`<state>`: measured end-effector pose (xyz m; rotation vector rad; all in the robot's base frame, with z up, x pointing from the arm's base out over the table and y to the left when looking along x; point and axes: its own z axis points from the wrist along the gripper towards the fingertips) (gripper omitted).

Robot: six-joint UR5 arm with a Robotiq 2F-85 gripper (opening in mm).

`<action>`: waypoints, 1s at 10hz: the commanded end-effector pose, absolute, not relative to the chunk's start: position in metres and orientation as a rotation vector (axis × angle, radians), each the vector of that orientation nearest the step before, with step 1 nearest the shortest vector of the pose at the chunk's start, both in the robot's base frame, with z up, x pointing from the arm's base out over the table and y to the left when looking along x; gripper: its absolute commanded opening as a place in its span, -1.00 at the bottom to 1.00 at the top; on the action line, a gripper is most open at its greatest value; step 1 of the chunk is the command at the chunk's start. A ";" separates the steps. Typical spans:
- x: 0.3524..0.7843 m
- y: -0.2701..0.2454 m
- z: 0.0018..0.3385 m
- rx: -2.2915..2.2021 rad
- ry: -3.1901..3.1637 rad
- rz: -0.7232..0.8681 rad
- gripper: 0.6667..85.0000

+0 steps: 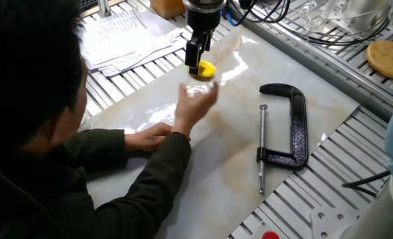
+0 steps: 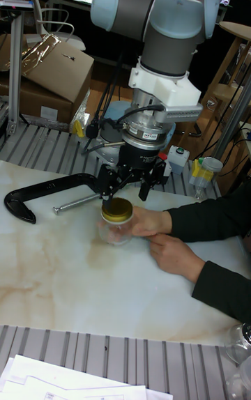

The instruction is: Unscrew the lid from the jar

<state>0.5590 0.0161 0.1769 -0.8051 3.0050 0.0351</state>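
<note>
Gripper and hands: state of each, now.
Gripper: open over small round yellow-gold metal lid.
One hand: holds small clear glass jar.
Other hand: empty, flat on marble table.

a pale marbled surface (image 1: 236, 166) sits on a slatted metal frame (image 1: 356, 153). a black c-clamp (image 1: 286, 126) lies flat on it, well apart from the pincer (image 1: 198, 61). a person's hand (image 1: 153, 136) rests on it nearer the pincer.
</note>
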 end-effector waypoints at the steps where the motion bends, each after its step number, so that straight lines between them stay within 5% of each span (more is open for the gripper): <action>1: 0.566 0.022 0.172 -0.809 2.991 0.053 1.00; 10: 0.549 0.006 0.170 -0.852 2.959 0.095 1.00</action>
